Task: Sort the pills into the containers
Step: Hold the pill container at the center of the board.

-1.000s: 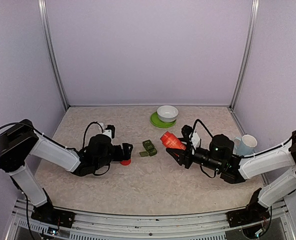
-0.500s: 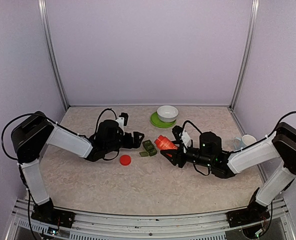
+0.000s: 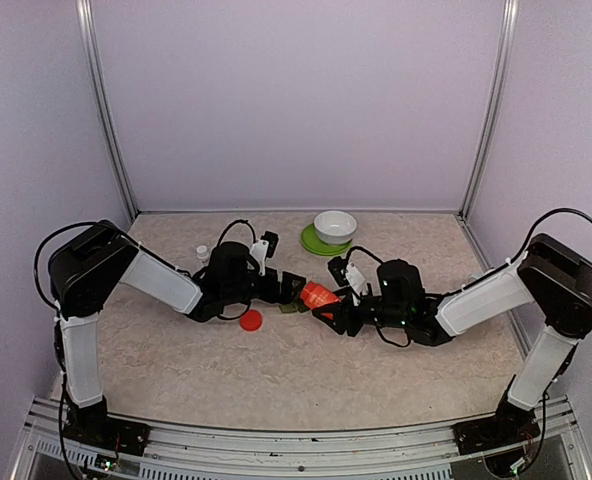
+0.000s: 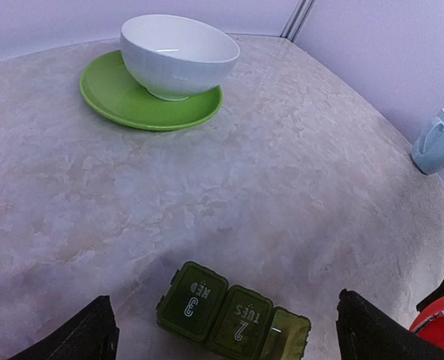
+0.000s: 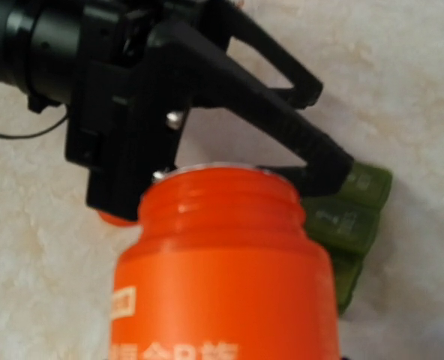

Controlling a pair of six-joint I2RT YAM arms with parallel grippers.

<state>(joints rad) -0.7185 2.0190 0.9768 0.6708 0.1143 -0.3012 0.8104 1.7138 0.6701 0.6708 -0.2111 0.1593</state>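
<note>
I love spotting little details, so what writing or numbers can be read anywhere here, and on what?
"2 TUES": middle lid of the green containers.
"3" plus a small word too blurred to be sure of: the lid beside it.
Third lid: nothing legible.
Orange bottle: white label characters cut off by the frame, unreadable.
</note>
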